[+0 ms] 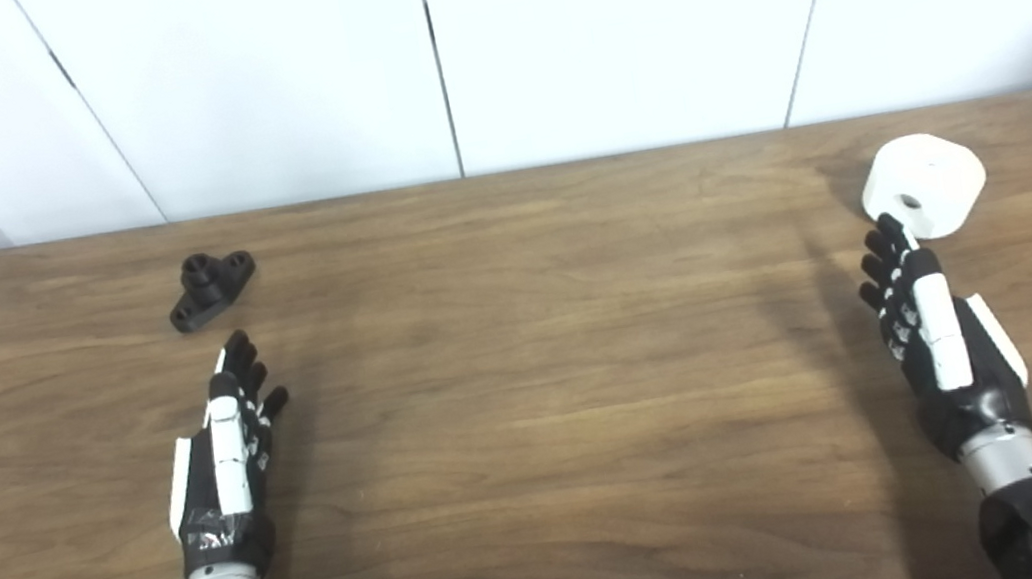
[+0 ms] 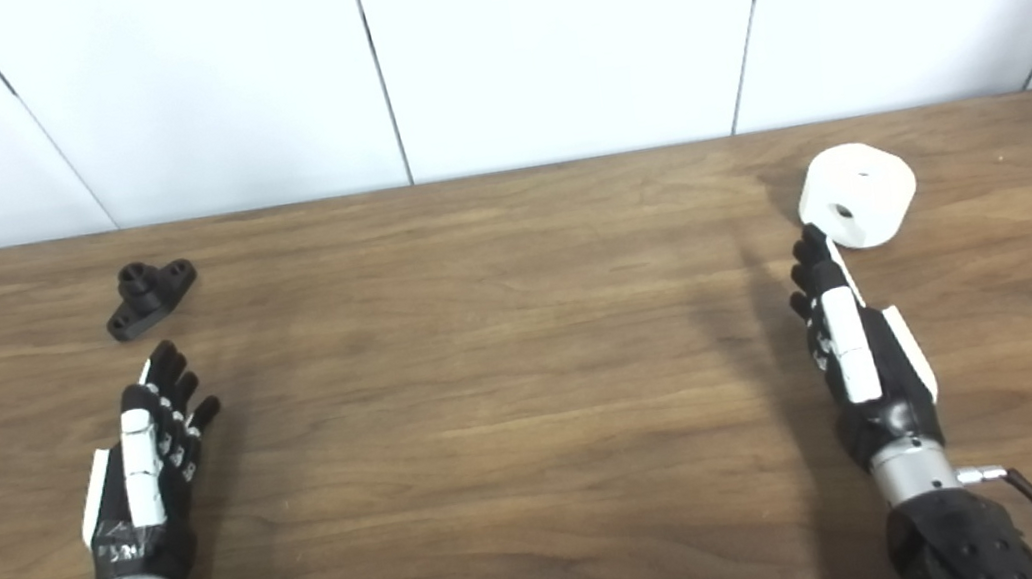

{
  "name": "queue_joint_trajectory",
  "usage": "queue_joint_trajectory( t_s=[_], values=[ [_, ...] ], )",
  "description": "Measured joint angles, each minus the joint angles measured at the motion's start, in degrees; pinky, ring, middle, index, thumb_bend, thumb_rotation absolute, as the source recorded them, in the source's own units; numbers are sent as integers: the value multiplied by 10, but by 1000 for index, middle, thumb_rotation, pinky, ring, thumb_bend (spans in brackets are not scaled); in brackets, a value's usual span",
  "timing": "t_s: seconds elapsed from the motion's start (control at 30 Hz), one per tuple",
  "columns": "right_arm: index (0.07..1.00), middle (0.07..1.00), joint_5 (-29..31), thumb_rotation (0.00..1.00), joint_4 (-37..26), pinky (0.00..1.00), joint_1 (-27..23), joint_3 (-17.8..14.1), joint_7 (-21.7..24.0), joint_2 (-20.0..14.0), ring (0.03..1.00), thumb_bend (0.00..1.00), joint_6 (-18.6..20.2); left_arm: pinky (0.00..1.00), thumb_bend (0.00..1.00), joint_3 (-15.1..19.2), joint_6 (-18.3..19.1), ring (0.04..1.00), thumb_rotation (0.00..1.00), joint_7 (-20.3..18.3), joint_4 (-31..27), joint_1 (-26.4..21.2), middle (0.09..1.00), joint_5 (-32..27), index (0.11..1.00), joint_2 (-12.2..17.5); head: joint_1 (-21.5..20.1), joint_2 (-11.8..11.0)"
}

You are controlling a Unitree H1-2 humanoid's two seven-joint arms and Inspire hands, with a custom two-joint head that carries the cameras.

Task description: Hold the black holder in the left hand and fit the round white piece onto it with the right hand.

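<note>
Both hands empty, nothing grasped yet. Left hand (image 1: 229, 441) lies low over the wooden surface (image 1: 529, 379), fingers (image 1: 242, 363) extended and loosely spread. Black holder (image 1: 212, 289) sits just beyond those fingertips, a bit to their left, not touching. Right hand (image 1: 931, 332) is also released, fingers (image 1: 886, 263) straight; round white piece (image 1: 923, 185) is right at the tips. Contact or a thin gap, can't tell from either view.

Risks as I see them:
- Holder is small and low: flat flange with rounded ends, a hole in each, short raised boss in the middle. Matte black, looks like hard plastic. Little to wrap around, so the fingers may push it along the smooth surface instead of picking it up.
- White piece is a thick smooth disc with a small bore, lying tilted. A nudge from straight fingers could roll or skid it toward the far edge.
- Bore is small relative to the boss, so any tilt in either grasp will probably jam the fit.
</note>
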Motion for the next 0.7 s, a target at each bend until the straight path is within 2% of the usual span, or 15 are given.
queue_joint_trajectory(
  t_s=[0.2,0.4,0.63,0.7],
  values=[
    [1000,1000,21,1000,7,1000,7,-12,15,-21,1000,575,-3,1000,523,-15,-9,1000,985,14,-2,5,1000,23,1000,-21,64,-44],
    [1000,1000,27,1000,9,1000,13,-12,21,-31,1000,597,-3,1000,469,-23,-23,1000,995,20,-1,10,1000,45,1000,-26,85,-70],
    [1000,1000,31,1000,8,1000,15,-11,24,-31,1000,584,-2,1000,468,-31,-43,1000,963,27,5,15,1000,54,1000,-34,111,-110],
    [1000,1000,31,1000,9,1000,16,-11,27,-31,1000,591,-3,1000,457,-33,-45,1000,953,28,7,15,1000,57,1000,-34,114,-115]
  ],
)
